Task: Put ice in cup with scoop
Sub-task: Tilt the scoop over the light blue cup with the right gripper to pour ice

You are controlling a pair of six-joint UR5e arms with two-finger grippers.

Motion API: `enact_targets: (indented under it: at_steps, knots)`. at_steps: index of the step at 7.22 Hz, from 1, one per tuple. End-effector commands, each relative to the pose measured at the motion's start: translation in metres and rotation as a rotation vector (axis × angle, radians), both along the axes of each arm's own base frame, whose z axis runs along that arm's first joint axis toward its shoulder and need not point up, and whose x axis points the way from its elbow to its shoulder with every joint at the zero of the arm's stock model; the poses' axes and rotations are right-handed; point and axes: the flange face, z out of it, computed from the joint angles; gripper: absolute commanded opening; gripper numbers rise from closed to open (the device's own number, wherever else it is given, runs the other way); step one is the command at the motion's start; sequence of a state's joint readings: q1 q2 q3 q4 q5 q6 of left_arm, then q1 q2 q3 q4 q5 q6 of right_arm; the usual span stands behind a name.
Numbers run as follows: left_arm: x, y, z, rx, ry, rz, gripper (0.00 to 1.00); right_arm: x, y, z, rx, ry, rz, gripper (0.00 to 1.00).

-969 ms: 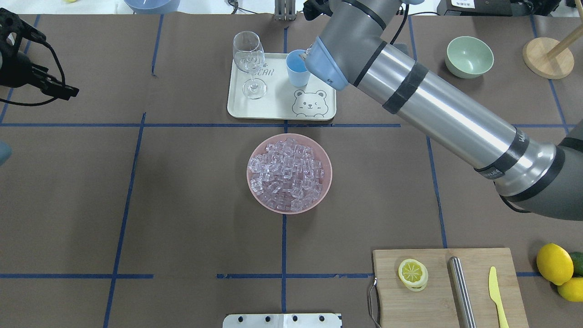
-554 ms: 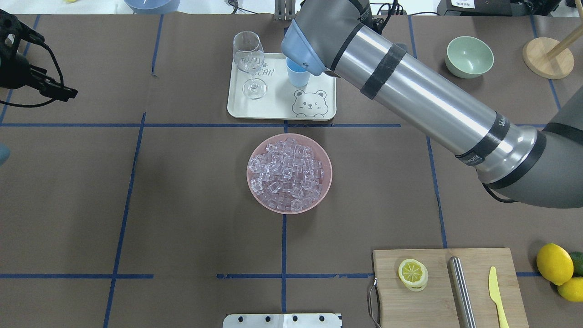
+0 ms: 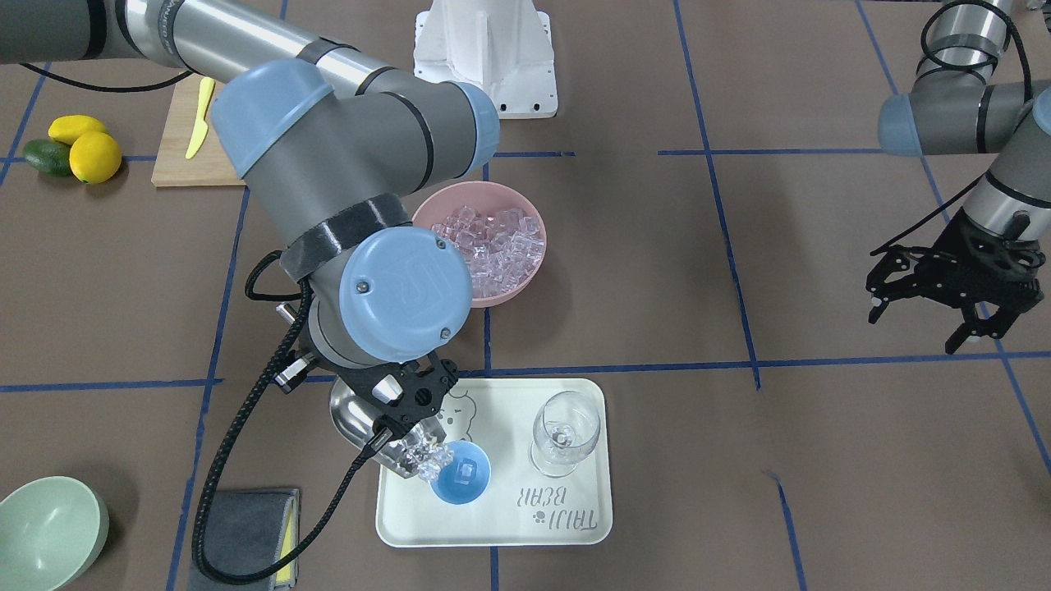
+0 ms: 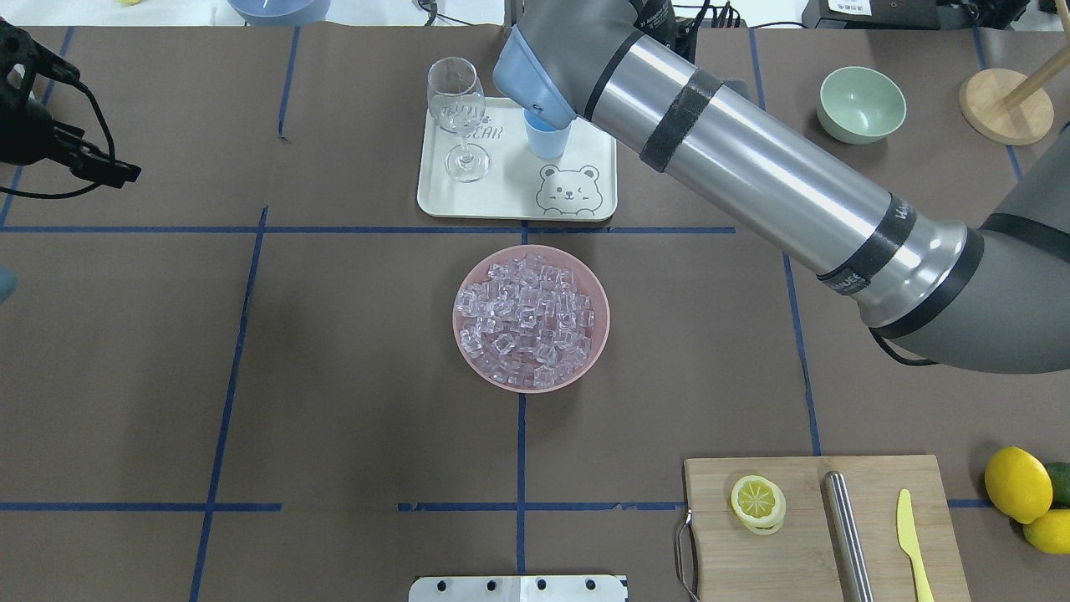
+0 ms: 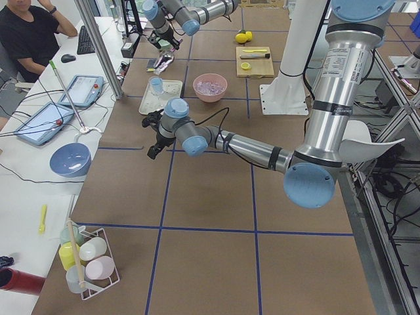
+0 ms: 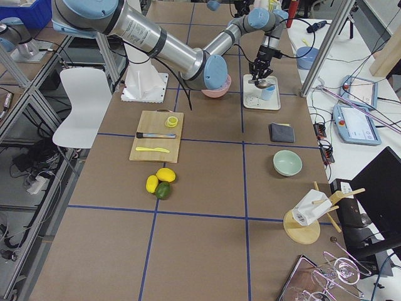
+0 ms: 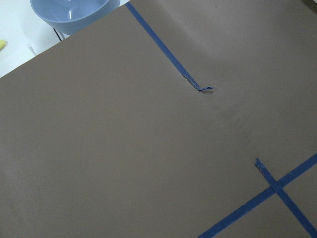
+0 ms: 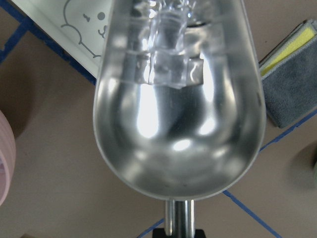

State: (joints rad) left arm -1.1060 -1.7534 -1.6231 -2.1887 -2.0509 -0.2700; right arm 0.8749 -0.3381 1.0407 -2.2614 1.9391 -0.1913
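My right gripper is shut on the handle of the steel scoop and holds it tilted down over the light-blue cup on the cream tray. Clear ice cubes slide off the scoop's lip at the cup's rim, and one cube lies in the cup. In the right wrist view a few ice cubes sit at the far end of the scoop. More ice fills the pink bowl. In the overhead view my right arm covers part of the cup. My left gripper is open and empty, far from the tray.
A wine glass stands on the tray beside the cup. A grey sponge and a green bowl lie near the tray. A cutting board holds a lemon slice, a steel rod and a yellow knife.
My right arm has swung left over the cup, covering more of it from above. The left arm has stayed in place.
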Motion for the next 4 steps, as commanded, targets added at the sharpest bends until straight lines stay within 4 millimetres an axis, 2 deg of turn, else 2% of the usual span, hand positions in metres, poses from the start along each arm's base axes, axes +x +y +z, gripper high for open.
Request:
enact_targets:
  at_steps: [1, 4]
  knots:
    - [0.0, 0.0, 0.0003, -0.002, 0.0, -0.001, 1.0, 0.0049, -0.0011, -0.0021, 0.027, 0.045, -0.05, 0.0]
    - [0.0001, -0.0003, -0.0014, 0.0, 0.001, -0.001, 1.0, 0.0107, -0.0018, -0.0023, 0.054, 0.087, -0.103, 0.0]
